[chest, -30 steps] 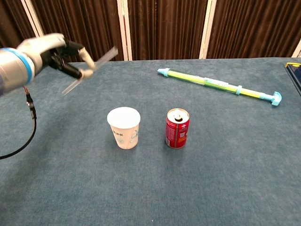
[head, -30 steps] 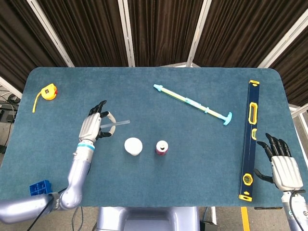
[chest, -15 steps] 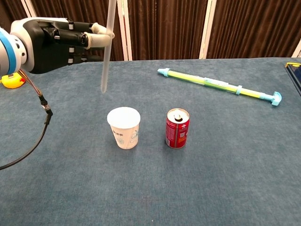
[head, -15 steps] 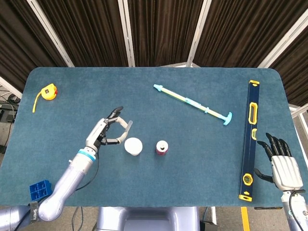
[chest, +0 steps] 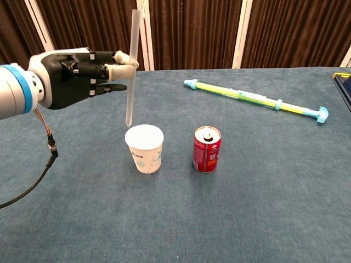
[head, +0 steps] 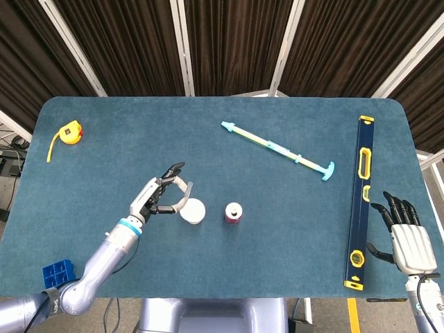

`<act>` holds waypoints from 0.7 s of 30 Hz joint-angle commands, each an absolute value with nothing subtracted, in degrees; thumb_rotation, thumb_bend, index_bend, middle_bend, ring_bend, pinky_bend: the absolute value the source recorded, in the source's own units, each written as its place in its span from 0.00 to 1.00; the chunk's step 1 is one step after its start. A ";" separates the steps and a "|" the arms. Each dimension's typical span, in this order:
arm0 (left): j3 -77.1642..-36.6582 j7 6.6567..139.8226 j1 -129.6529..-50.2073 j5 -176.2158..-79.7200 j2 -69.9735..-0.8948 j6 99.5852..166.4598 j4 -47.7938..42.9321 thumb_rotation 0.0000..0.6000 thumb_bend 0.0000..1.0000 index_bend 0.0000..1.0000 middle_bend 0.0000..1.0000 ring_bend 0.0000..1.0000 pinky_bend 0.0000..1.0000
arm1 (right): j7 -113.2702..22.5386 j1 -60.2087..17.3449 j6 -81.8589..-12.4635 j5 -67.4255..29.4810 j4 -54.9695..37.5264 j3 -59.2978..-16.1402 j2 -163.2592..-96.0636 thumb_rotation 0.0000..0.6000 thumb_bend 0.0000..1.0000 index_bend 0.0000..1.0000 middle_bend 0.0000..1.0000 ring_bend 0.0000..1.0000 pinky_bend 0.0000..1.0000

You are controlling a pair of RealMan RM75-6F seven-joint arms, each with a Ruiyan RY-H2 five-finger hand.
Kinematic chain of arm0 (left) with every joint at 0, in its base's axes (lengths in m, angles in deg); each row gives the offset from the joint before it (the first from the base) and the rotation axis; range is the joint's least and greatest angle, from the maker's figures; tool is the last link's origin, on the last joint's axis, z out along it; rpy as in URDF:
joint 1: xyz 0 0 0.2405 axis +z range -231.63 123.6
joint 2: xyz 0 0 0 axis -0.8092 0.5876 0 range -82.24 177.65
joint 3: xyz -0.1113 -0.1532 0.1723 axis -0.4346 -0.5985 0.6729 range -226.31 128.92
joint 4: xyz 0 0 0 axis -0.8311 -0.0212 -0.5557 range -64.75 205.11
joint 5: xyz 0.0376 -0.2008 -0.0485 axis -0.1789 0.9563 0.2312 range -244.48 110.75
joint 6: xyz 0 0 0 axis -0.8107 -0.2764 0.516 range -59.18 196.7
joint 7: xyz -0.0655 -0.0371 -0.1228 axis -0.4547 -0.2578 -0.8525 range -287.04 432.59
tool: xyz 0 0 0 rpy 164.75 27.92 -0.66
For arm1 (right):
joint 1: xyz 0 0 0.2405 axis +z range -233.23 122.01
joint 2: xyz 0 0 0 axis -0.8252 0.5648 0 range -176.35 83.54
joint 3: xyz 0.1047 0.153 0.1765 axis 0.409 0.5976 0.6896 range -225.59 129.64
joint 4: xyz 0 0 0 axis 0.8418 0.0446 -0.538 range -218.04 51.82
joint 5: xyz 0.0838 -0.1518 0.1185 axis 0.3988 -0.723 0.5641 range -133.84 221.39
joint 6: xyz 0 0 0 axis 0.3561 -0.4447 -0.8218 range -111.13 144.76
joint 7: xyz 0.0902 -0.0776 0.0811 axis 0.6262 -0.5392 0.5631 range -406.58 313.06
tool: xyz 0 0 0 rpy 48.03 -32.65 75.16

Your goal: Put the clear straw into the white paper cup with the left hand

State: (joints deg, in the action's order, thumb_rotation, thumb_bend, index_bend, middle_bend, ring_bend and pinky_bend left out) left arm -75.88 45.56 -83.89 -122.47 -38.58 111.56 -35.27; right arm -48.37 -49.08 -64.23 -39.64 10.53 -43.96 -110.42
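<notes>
My left hand (chest: 77,76) (head: 159,196) pinches the clear straw (chest: 131,68) between thumb and a finger, holding it nearly upright. The straw's lower tip hangs just above the left rim of the white paper cup (chest: 145,148) (head: 192,210), which stands upright near the table's middle. In the head view the hand sits just left of the cup and the straw is barely visible there. My right hand (head: 408,239) rests open at the table's front right corner, far from the cup.
A red soda can (chest: 207,149) stands just right of the cup. A green-and-cyan pump tube (head: 277,150) lies behind. A dark spirit level (head: 361,201) runs along the right side. A yellow tape measure (head: 67,132) sits far left, a blue block (head: 57,271) at front left.
My left hand has carried the straw from a tilted pose at the left to upright, then moved right and down, bringing its tip just over the cup's rim. The right hand has not moved.
</notes>
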 commanded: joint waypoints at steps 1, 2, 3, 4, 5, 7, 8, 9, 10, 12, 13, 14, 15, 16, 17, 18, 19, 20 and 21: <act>-75.11 44.35 -84.65 -123.68 -39.60 111.10 -33.21 1.00 0.43 0.55 0.00 0.00 0.00 | -48.39 -49.08 -64.23 -39.63 10.53 -43.94 -110.43 1.00 0.18 0.16 0.00 0.00 0.00; -74.98 43.96 -84.95 -123.97 -39.91 110.90 -32.58 1.00 0.43 0.55 0.00 0.00 0.00 | -48.39 -49.07 -64.21 -39.63 10.53 -43.94 -110.43 1.00 0.18 0.16 0.00 0.00 0.00; -74.94 43.48 -85.25 -124.22 -40.22 110.69 -31.97 1.00 0.43 0.55 0.00 0.00 0.00 | -48.40 -49.07 -64.21 -39.63 10.53 -43.95 -110.42 1.00 0.18 0.16 0.00 0.00 0.00; -74.98 42.73 -85.59 -124.43 -40.64 110.52 -31.32 1.00 0.43 0.55 0.00 0.00 0.00 | -48.42 -49.05 -64.17 -39.62 10.53 -43.94 -110.42 1.00 0.18 0.16 0.00 0.00 0.00; -74.98 42.37 -85.74 -124.53 -40.83 110.45 -31.05 1.00 0.43 0.55 0.00 0.00 0.00 | -48.41 -49.03 -64.14 -39.60 10.54 -43.94 -110.42 1.00 0.18 0.16 0.00 0.00 0.00; -74.74 41.79 -86.25 -124.95 -41.41 110.29 -30.07 1.00 0.43 0.55 0.00 0.00 0.00 | -48.37 -49.03 -64.10 -39.57 10.56 -43.93 -110.39 1.00 0.18 0.16 0.00 0.00 0.00; -74.58 41.68 -86.42 -125.08 -41.61 110.24 -29.73 1.00 0.43 0.55 0.00 0.00 0.00 | -48.36 -49.02 -64.08 -39.56 10.55 -43.93 -110.40 1.00 0.18 0.16 0.00 0.00 0.00; -74.42 41.55 -86.59 -125.17 -41.81 110.14 -29.41 1.00 0.43 0.55 0.00 0.00 0.00 | -48.35 -49.02 -64.08 -39.57 10.55 -43.94 -110.39 1.00 0.18 0.16 0.00 0.00 0.00; -74.27 41.41 -86.75 -125.21 -42.01 110.07 -29.09 1.00 0.43 0.55 0.00 0.00 0.00 | -48.32 -49.01 -64.07 -39.57 10.54 -43.94 -110.38 1.00 0.18 0.16 0.00 0.00 0.00; -73.92 41.21 -87.03 -125.29 -42.47 110.01 -28.39 1.00 0.43 0.55 0.00 0.00 0.00 | -48.25 -49.02 -64.08 -39.60 10.53 -43.95 -110.36 1.00 0.18 0.16 0.00 0.00 0.00; -73.78 41.04 -87.18 -125.37 -42.69 109.93 -28.06 1.00 0.43 0.55 0.00 0.00 0.00 | -48.21 -49.02 -64.07 -39.63 10.52 -43.96 -110.35 1.00 0.18 0.16 0.00 0.00 0.00; -73.64 40.88 -87.32 -125.53 -42.83 109.78 -27.77 1.00 0.43 0.54 0.00 0.00 0.00 | -48.18 -49.01 -64.06 -39.64 10.52 -43.96 -110.35 1.00 0.18 0.16 0.00 0.00 0.00; -73.46 40.76 -87.45 -125.79 -42.94 109.65 -27.46 1.00 0.43 0.54 0.00 0.00 0.00 | -48.17 -49.01 -64.06 -39.65 10.52 -43.96 -110.34 1.00 0.18 0.16 0.00 0.00 0.00; -73.27 40.63 -87.54 -126.06 -43.05 109.57 -27.16 1.00 0.43 0.54 0.00 0.00 0.00 | -48.16 -49.00 -64.05 -39.64 10.52 -43.96 -110.34 1.00 0.18 0.16 0.00 0.00 0.00; -72.96 40.40 -87.62 -126.50 -43.19 109.49 -26.75 1.00 0.43 0.52 0.00 0.00 0.00 | -48.16 -49.00 -64.05 -39.65 10.51 -43.96 -110.34 1.00 0.18 0.16 0.00 0.00 0.00; -72.65 40.17 -87.65 -126.95 -43.31 109.46 -26.34 1.00 0.42 0.51 0.00 0.00 0.00 | -48.16 -49.01 -64.06 -39.64 10.52 -43.96 -110.35 1.00 0.18 0.16 0.00 0.00 0.00; -72.40 39.97 -87.66 -127.38 -43.41 109.55 -25.96 1.00 0.41 0.49 0.00 0.00 0.00 | -48.15 -49.01 -64.06 -39.63 10.52 -43.96 -110.35 1.00 0.18 0.16 0.00 0.00 0.00; -72.25 39.85 -87.66 -127.64 -43.48 109.66 -25.70 1.00 0.39 0.47 0.00 0.00 0.00 | -48.15 -49.01 -64.06 -39.63 10.52 -43.95 -110.35 1.00 0.18 0.16 0.00 0.00 0.00; -72.06 39.80 -87.62 -127.87 -43.54 109.82 -25.37 1.00 0.37 0.46 0.00 0.00 0.00 | -48.17 -49.01 -64.06 -39.64 10.52 -43.96 -110.34 1.00 0.18 0.16 0.00 0.00 0.00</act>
